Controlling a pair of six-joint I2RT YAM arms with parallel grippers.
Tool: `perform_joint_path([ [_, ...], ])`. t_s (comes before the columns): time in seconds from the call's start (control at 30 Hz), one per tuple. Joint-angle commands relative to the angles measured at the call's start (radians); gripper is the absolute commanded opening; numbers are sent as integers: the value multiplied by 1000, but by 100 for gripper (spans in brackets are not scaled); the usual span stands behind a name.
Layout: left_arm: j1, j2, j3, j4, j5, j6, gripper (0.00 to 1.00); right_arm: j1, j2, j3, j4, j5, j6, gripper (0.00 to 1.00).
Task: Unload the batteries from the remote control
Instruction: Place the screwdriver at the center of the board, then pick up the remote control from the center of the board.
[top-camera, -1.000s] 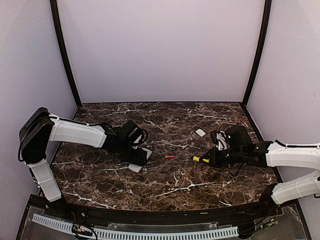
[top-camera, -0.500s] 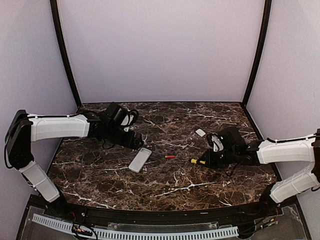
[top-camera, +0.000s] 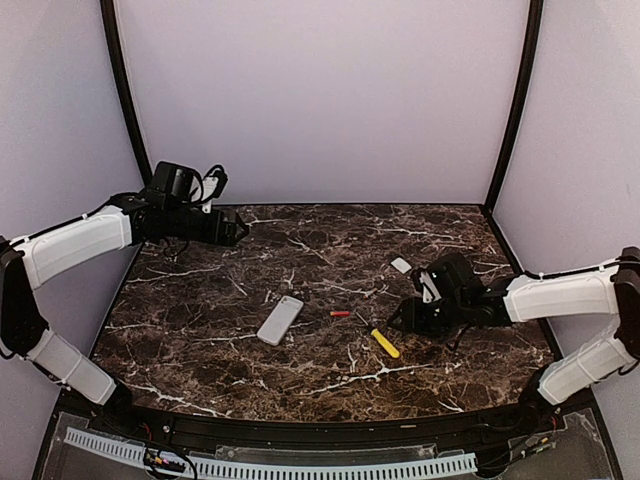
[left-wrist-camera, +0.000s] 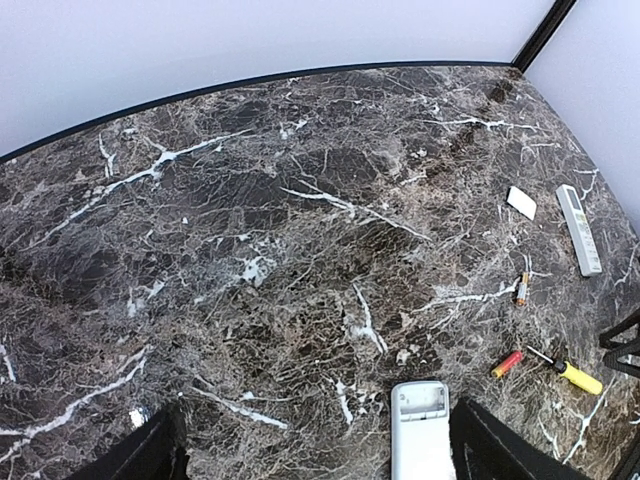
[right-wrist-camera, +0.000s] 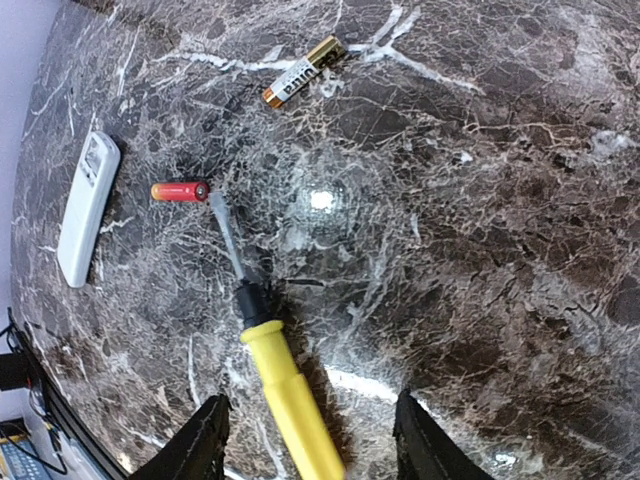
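The white remote control (top-camera: 280, 320) lies on the marble table, its open battery bay showing in the left wrist view (left-wrist-camera: 420, 430). A red battery (top-camera: 340, 313) (right-wrist-camera: 180, 190) lies just right of it. A gold-and-black battery (right-wrist-camera: 303, 70) (left-wrist-camera: 521, 290) rests farther off. My left gripper (top-camera: 235, 228) (left-wrist-camera: 325, 460) hangs open and empty, raised at the back left, well away from the remote. My right gripper (top-camera: 403, 320) (right-wrist-camera: 310, 445) is open low over the table. Between its spread fingers lies the yellow-handled screwdriver (right-wrist-camera: 285, 390) (top-camera: 385, 343), flat on the table.
A small flat white cover (top-camera: 401, 265) (left-wrist-camera: 520, 202) lies at the back right. A second slim white remote (left-wrist-camera: 578, 228) lies beside it, next to the right arm. Pale walls with black corner posts close in the table.
The left gripper let go of the remote, then rose and swung away to the back left. The right gripper opened, and the screwdriver now lies on the table.
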Motion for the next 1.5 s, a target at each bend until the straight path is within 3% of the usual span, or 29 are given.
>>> perform_joint_path([
  [0.0, -2, -57, 34, -51, 38, 67, 90, 7, 26, 44, -45, 55, 5, 57],
  [0.13, 5, -76, 36, -58, 29, 86, 90, 7, -10, 88, -127, 127, -4, 71],
  [0.27, 56, -97, 39, -58, 102, 46, 91, 3, -69, 154, -285, 300, 10, 87],
  [0.47, 143, -131, 7, -28, 85, 22, 91, -76, -7, 297, -590, 483, 125, 90],
  [0.6, 145, -151, -21, -17, 58, 40, 91, -121, 100, 381, -666, 527, 152, 87],
  [0.77, 145, -171, -27, -6, 60, 47, 90, -169, 230, 427, -598, 492, 120, 79],
  [0.9, 145, -174, -22, -11, 71, 59, 90, -195, 315, 460, -542, 455, 74, 65],
  [1.1, 145, -181, -26, -1, 95, 63, 90, -209, 383, 499, -518, 440, 50, 62],
  [1.2, 145, -180, -24, -4, 94, 66, 90, -219, 395, 491, -493, 422, 45, 53],
  [1.47, 145, -178, -25, 0, 105, 62, 90, -230, 413, 473, -477, 402, 62, 52],
])
